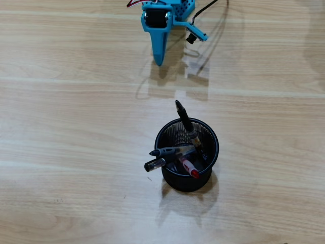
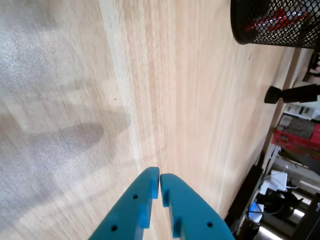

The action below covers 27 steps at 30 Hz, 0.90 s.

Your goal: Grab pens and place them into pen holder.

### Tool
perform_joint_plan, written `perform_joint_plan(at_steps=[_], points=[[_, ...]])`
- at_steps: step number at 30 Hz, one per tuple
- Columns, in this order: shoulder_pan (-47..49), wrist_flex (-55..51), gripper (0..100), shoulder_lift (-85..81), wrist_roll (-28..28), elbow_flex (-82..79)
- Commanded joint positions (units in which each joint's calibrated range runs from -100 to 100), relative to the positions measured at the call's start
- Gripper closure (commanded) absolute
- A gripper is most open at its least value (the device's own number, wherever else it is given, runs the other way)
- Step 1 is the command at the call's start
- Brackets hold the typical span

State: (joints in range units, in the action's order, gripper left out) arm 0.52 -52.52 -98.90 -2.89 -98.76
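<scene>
- Pale wood-grain counter (image 1: 76,127) fills the overhead view; wrist view shows room clutter past its far edge, too blurred to name.
- Pen holder (image 1: 175,133): black wire-mesh cup w/ solid rim, upright on the counter, roughly mid-frame in overhead view. In wrist view only its lower mesh wall shows, top right corner.
- All four pens sit inside the holder, none lying on the counter.
- Black pen w/ silver band (image 1: 185,120): leans over the holder's rim on the side toward the arm, tip sticking out past it.
- Dark grey pen (image 1: 170,151) & clear-barrelled pen w/ black cap (image 1: 155,164): both lean over the holder's left rim (overhead view), the capped one nearer the bottom edge of frame.
- Red & clear pen (image 1: 189,168): inside the holder, by its wall farthest from the arm; red shows thru the mesh in wrist view.
- Hand (image 1: 159,62): teal, well apart from the holder, near top of overhead view. Clenched, empty – wrist view shows the two fingertips (image 2: 150,181) meeting, only a thin seam between.
</scene>
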Motion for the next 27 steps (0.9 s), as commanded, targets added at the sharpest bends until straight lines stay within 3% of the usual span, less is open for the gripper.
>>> perform_joint_plan(at_steps=[1,27], points=[[0.1,0.6,98,-0.6,0.5,-0.3],[0.1,0.3,98,-0.5,0.1,-0.6]])
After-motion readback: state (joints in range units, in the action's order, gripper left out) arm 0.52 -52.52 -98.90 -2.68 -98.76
